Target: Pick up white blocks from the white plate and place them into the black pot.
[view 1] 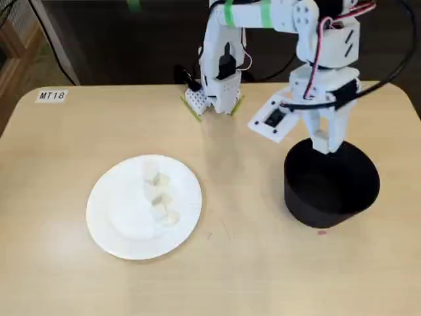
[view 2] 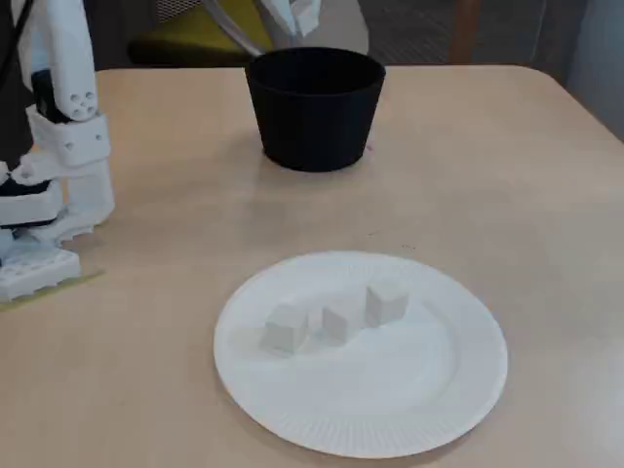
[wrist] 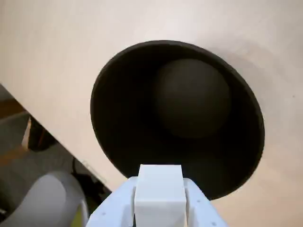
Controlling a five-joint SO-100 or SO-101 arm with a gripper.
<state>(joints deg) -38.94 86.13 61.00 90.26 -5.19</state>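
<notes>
My gripper point(view 1: 321, 142) hangs over the far rim of the black pot point(view 1: 332, 187), shut on one white block point(wrist: 159, 195). In the wrist view the block sits between the two white fingers, directly above the pot's opening point(wrist: 189, 99), whose dark floor shows nothing inside. The white plate point(view 1: 118, 210) lies at the left of the table with three white blocks point(view 2: 336, 322) in a short row near its middle. In the low fixed view the pot point(view 2: 314, 107) stands behind the plate point(view 2: 390, 390), and only the gripper's tip point(view 2: 297, 15) shows above it.
The arm's white base point(view 1: 214, 92) is fixed at the table's back edge. A label reading MT18 point(view 1: 51, 95) is stuck at the back left corner. The table edge runs close to the pot in the wrist view.
</notes>
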